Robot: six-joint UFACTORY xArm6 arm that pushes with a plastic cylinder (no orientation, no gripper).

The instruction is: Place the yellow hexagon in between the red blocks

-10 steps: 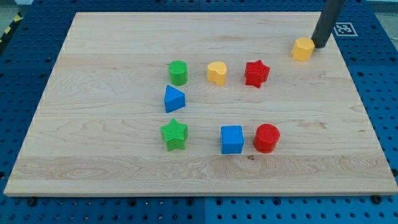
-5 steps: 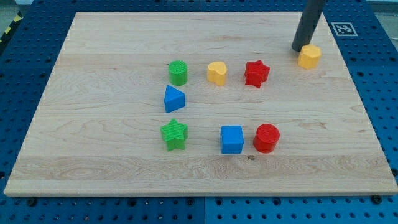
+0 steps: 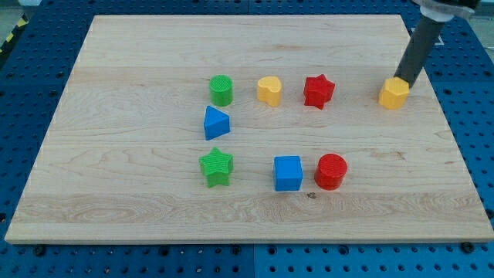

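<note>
The yellow hexagon is seen far right on the table, touched from behind-right by my tip. No pincer exists. The red star and red cylinder lie to its left, the cylinder nearer.

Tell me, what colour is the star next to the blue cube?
Green. The green star sits at the blue cube's left in the camera view.

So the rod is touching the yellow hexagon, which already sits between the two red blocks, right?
Not quite. The camera view shows my tip at the yellow hexagon, but the hexagon lies toward the view's right of the red star and red cylinder, not between them.
</note>
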